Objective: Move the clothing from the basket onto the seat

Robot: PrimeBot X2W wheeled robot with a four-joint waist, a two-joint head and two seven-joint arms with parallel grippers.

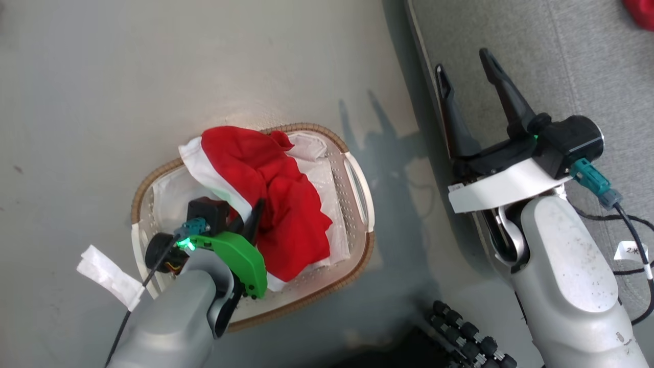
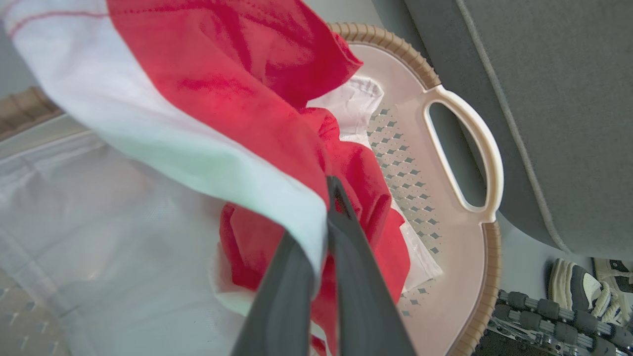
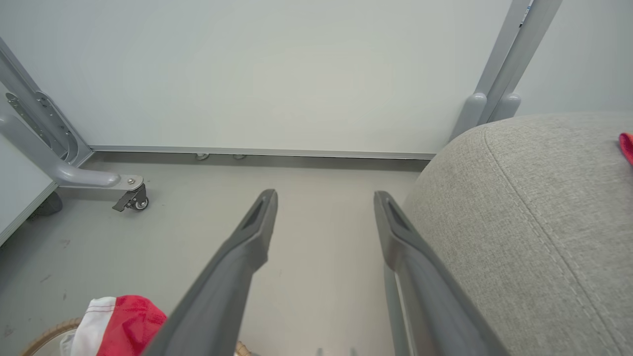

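Note:
The clothing (image 1: 271, 194), bright red with a broad white band, is heaped in the basket (image 1: 357, 184), which stands on the floor left of the seat (image 1: 587, 66). My left gripper (image 1: 253, 214) reaches into the basket and is shut on the clothing: in the left wrist view its fingers (image 2: 356, 277) pinch the white band and red cloth (image 2: 237, 99) between them. My right gripper (image 1: 467, 76) hangs open over the seat's left edge, holding nothing. In the right wrist view its fingertips (image 3: 264, 207) are spread, with the seat (image 3: 534, 222) at right and the clothing (image 3: 123, 321) at bottom left.
A thin white liner (image 1: 317, 148) lies under the clothing in the basket. Another red item (image 1: 641, 13) rests on the seat at top right. A wheeled metal frame (image 3: 74, 173) and a wall (image 3: 272, 74) stand beyond. The robot's base (image 1: 465, 337) and a shoe (image 2: 578, 287) sit near the basket.

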